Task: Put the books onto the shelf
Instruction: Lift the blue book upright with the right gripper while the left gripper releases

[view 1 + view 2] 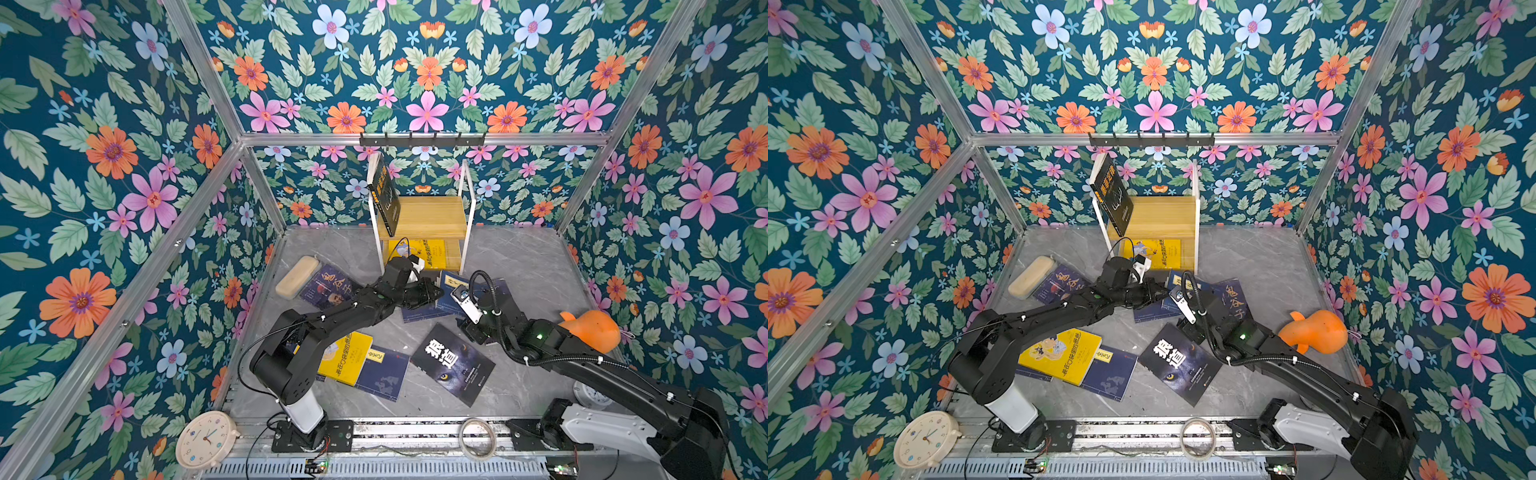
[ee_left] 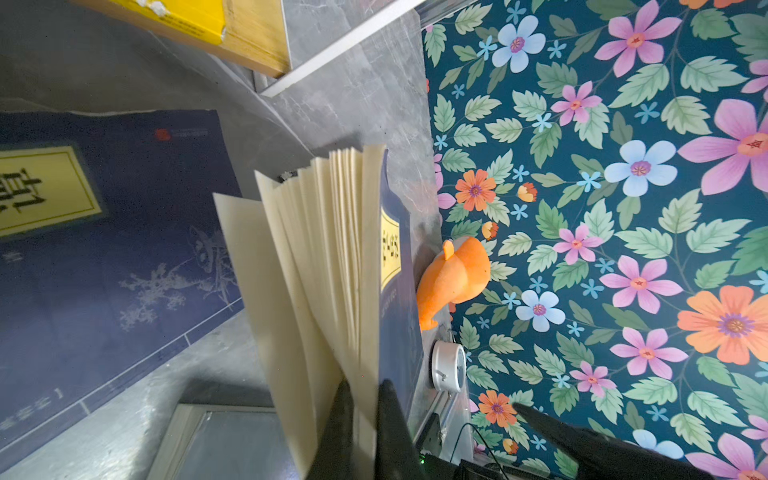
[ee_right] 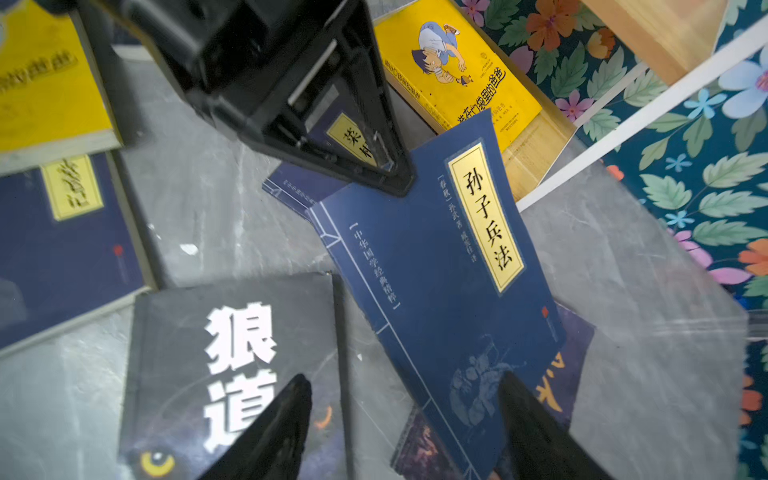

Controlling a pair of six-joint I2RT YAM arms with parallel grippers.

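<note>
My left gripper (image 2: 365,386) is shut on the cover and a few pages of a navy book with a yellow label (image 3: 436,270). The book is lifted off the grey floor in front of the shelf (image 1: 428,216), and its pages (image 2: 324,257) fan apart. My right gripper (image 3: 405,386) stands open with nothing in it. It hovers over that book's lower corner and the black wolf book (image 1: 453,363). On the shelf, a dark book (image 1: 384,193) leans on the top board and a yellow book (image 1: 424,253) lies on the lower tier. Other books lie on the floor: yellow (image 1: 347,357), navy (image 1: 384,374) and purple-navy (image 1: 328,286).
A cream case (image 1: 297,276) lies at the left, an orange plush toy (image 1: 594,330) at the right wall. A clock (image 1: 205,438) and a tape roll (image 1: 478,438) sit at the front rail. A black hook rail (image 1: 422,139) hangs above the shelf.
</note>
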